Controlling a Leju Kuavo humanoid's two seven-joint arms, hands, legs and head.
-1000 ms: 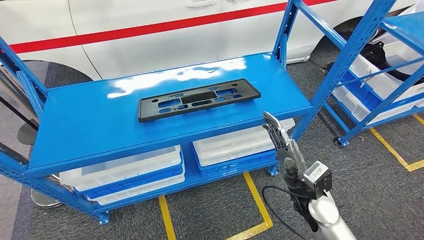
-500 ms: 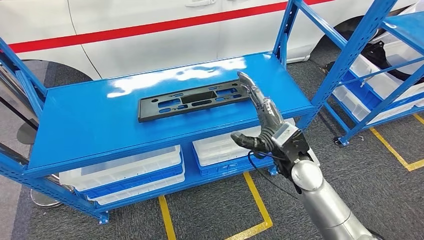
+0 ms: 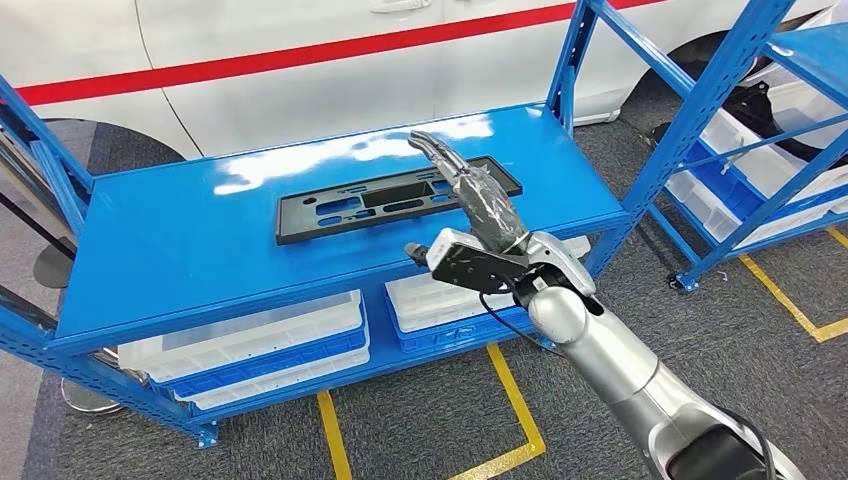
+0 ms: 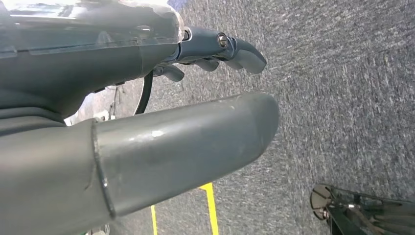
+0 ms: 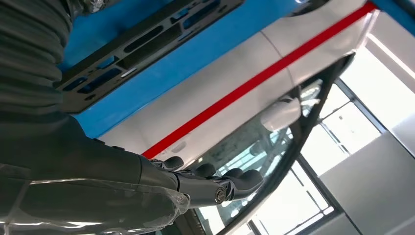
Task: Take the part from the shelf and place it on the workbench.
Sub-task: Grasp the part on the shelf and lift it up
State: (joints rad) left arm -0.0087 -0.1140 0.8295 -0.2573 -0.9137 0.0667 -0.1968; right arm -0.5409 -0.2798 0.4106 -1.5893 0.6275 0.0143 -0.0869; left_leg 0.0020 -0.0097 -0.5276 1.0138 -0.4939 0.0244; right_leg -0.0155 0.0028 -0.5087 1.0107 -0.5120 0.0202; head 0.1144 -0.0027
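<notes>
A long black plastic part with several cut-outs lies flat on the top of the blue shelf. My right hand hovers over the part's right end, fingers stretched out and apart, thumb low toward the shelf's front edge, holding nothing. In the right wrist view the part lies on the blue surface beyond my right hand. My left hand hangs over grey carpet with its fingers loosely extended and nothing in it.
A white car with a red stripe stands close behind the shelf. White and blue bins sit on the lower level. A second blue rack with bins stands to the right. Yellow floor tape marks the grey carpet.
My right arm has risen from below the shelf's front edge and swung left and forward, so the hand is now above the part's right end. The part has not moved.
</notes>
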